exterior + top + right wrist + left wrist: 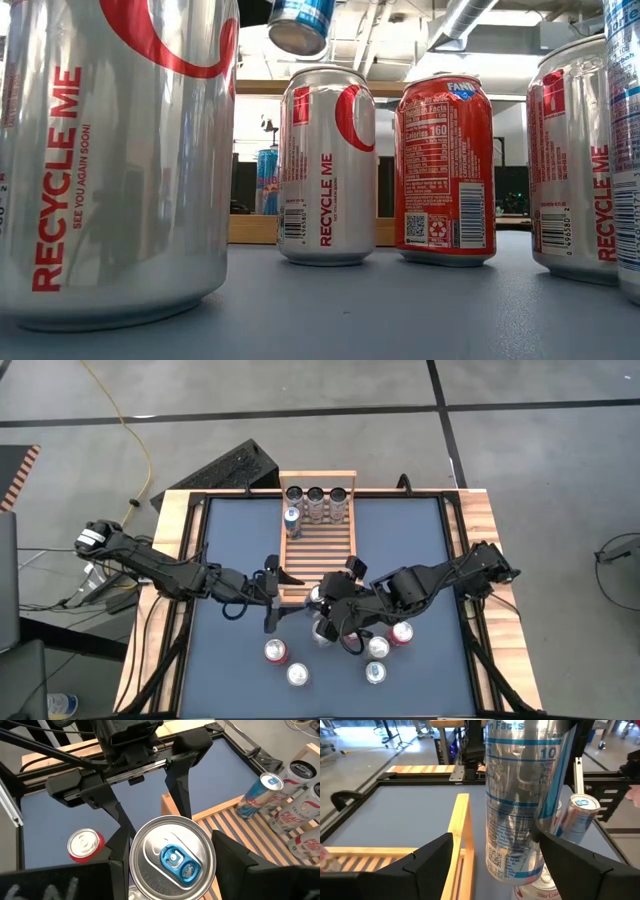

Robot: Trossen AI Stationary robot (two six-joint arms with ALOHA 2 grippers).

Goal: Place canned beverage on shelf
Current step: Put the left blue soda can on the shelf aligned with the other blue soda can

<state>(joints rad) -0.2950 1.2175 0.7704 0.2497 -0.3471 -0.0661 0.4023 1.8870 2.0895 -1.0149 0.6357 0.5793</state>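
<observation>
Blue-silver can (172,857) clamped in left gripper, lifted nr shelf (318,545) front.
Right gripper apart, near same can.

Cans on the shelf (318,545): we count four (292,521).
Cans on the table: we count six (275,651).
Raised can (172,857): one.
</observation>
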